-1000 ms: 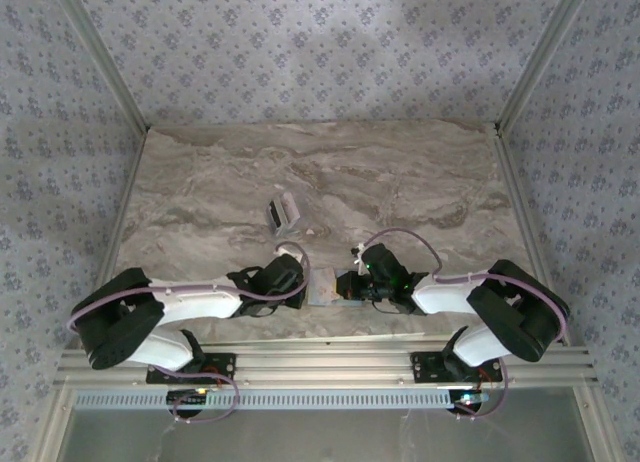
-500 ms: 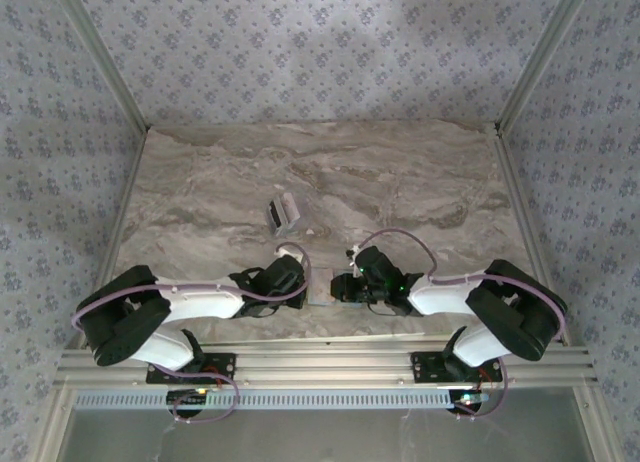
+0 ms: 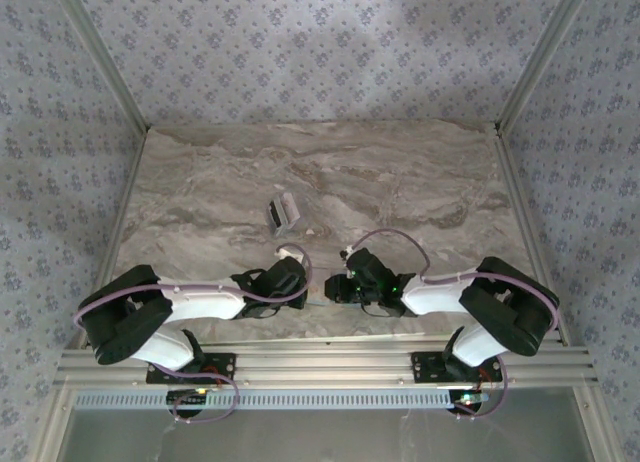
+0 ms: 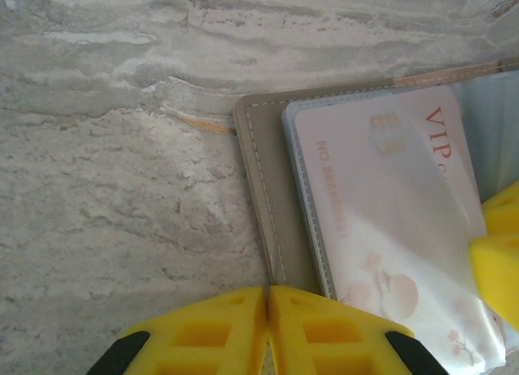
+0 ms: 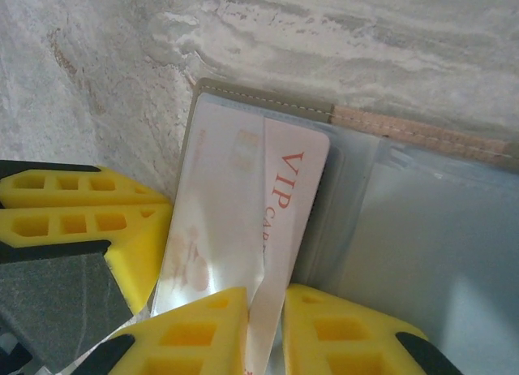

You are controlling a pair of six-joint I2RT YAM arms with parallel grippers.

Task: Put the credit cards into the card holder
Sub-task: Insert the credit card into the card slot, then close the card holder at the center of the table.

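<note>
One grey-tan card holder (image 4: pixel 259 196) lies between two grippers, one pale VIP card (image 5: pixel 243 196) partly in its clear pocket. Two more cards (image 3: pixel 282 212), dark and pale, lie farther back. The left gripper (image 4: pixel 268 310) is closed; the right gripper (image 5: pixel 265 326) is slightly parted around the VIP card.

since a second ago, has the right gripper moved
Yes. The right gripper has shifted left, judged against the loose cards lying farther back.

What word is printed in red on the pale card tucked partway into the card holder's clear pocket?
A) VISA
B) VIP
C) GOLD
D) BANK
B: red letters reading VIP run along the pale credit card that sits in the clear pocket of the card holder, and they are legible in both wrist views.
</note>
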